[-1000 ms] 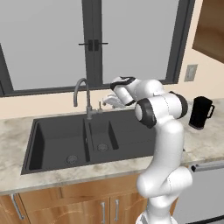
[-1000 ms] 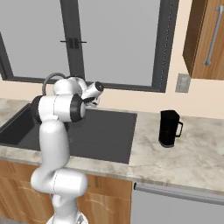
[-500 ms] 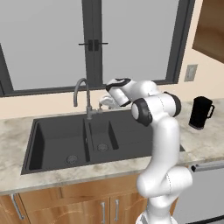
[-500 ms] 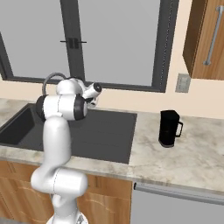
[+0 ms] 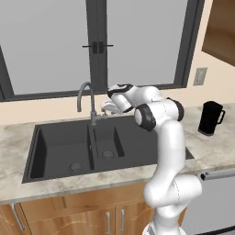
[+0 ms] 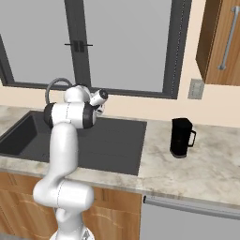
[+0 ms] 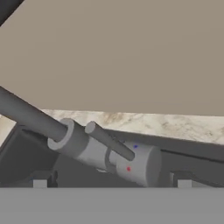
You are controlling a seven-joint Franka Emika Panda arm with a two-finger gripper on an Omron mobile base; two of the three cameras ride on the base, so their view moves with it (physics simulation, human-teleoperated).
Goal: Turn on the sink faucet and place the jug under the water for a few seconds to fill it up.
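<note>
Two fingers [image 7: 112,184] stood spread wide with nothing between them, right up at the base of the sink faucet [image 5: 87,102], its small lever [image 7: 109,141] sitting just ahead of them in the hand view. So I'd say this was the turn-on-the-tap step, not done yet, since no water ran from the spout. Next move probably needed a nudge on that lever. The faucet was a thin grey gooseneck at the back edge of the dark sink [image 5: 55,156]. The jug [image 6: 182,137], black with a loop handle, stood upright well off toward the right end of the counter [image 6: 206,168], untouched.
</note>
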